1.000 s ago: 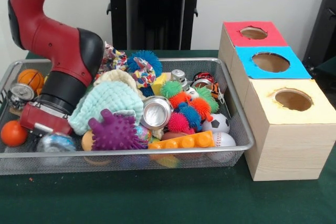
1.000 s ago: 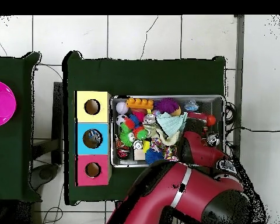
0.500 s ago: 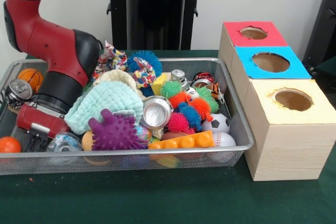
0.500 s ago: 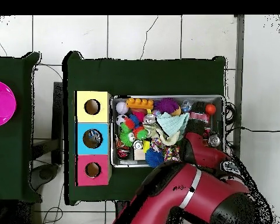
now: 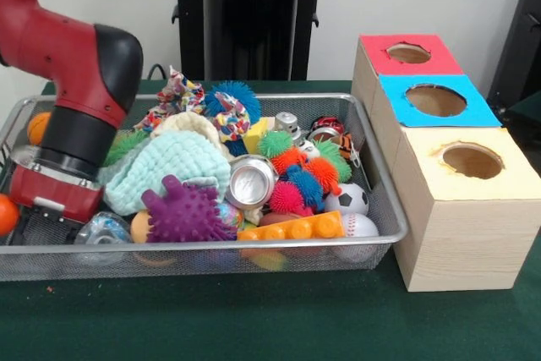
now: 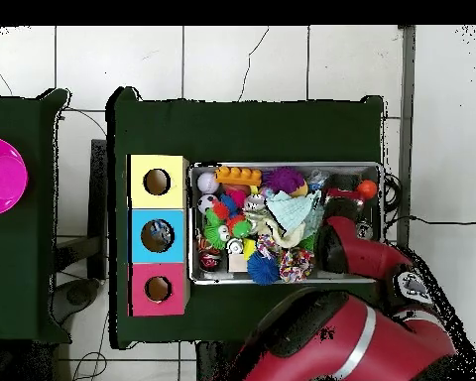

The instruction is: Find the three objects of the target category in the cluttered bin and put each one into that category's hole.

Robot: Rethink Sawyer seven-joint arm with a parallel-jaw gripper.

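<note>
The wire mesh bin [image 5: 397, 224] is full of toys; it also shows in the overhead view [image 6: 373, 167]. One clear bottle with a blue-and-white label [image 5: 101, 227] lies at the bin's front left, against the near wall. My gripper [image 5: 35, 227] hangs low inside the bin's left end, just left of that bottle, under the red wrist. It is open and holds nothing. In the overhead view the gripper [image 6: 339, 205] is at the bin's right end. The blue-topped box's hole [image 5: 435, 100] [image 6: 157, 235] is the middle one of three. No other bottles show.
A teal cloth [image 5: 169, 166], a purple spiky toy [image 5: 184, 213], a silver can [image 5: 251, 181], spiky balls [image 5: 296, 179] and an orange brick [image 5: 292, 227] crowd the bin. An orange ball [image 5: 5, 213] and a basketball [image 5: 37, 127] sit beside the arm. Red [image 5: 408, 52] and yellow [image 5: 472, 161] holes flank the blue one.
My arm has swung left in the front view, toward the bin's end wall. It now hides the silver can at the left. The orange ball has shifted left.
</note>
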